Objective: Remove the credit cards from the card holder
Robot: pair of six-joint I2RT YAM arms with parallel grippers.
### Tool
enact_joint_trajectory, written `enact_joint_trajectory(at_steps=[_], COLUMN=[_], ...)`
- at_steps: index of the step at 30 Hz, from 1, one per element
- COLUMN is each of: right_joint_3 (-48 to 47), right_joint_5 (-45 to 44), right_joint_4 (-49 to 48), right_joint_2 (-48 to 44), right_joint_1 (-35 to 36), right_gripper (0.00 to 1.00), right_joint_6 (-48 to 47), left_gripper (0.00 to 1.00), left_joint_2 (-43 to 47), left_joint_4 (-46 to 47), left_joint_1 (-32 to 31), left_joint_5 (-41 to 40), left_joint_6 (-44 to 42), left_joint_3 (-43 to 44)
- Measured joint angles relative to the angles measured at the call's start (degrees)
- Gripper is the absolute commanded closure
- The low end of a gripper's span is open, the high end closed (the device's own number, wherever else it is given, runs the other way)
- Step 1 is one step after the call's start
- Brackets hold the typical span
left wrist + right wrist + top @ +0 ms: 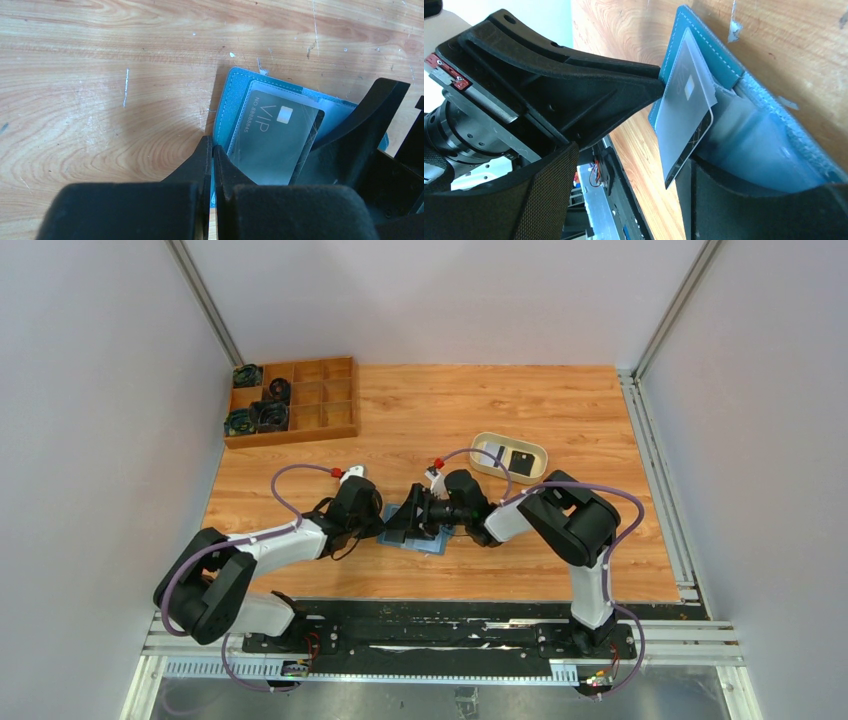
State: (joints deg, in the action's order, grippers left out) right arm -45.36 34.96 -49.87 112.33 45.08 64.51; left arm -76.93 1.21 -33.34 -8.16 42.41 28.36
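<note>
The teal card holder lies open on the wooden table, mostly hidden under both grippers in the top view. My left gripper is shut on the holder's left edge, pinning it. A grey VIP credit card sticks partway out of a slot. In the right wrist view the card juts from the holder, and my right gripper stands open around its free corner. One finger is close beside the card; the other pad stays well apart.
A cream oval tray behind the right arm holds a light card and a black one. A wooden compartment box with dark items sits at the back left. The left gripper's body crowds the right wrist view.
</note>
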Motion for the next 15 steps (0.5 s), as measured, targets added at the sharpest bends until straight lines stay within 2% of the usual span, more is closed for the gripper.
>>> enact_joint_trajectory(at_steps=[15], right_joint_3=[3.80], right_joint_5=[2.01], right_joint_4=[-0.31], right_joint_2=[-1.05], right_joint_1=[-1.53], right_gripper=[0.43], right_joint_6=[1.09], left_gripper=[1.00], left_joint_2=[0.07], left_joint_4=[0.26], left_joint_1=[0.00], left_joint_5=[-0.04], left_joint_6=[0.00], left_joint_3=[-0.20])
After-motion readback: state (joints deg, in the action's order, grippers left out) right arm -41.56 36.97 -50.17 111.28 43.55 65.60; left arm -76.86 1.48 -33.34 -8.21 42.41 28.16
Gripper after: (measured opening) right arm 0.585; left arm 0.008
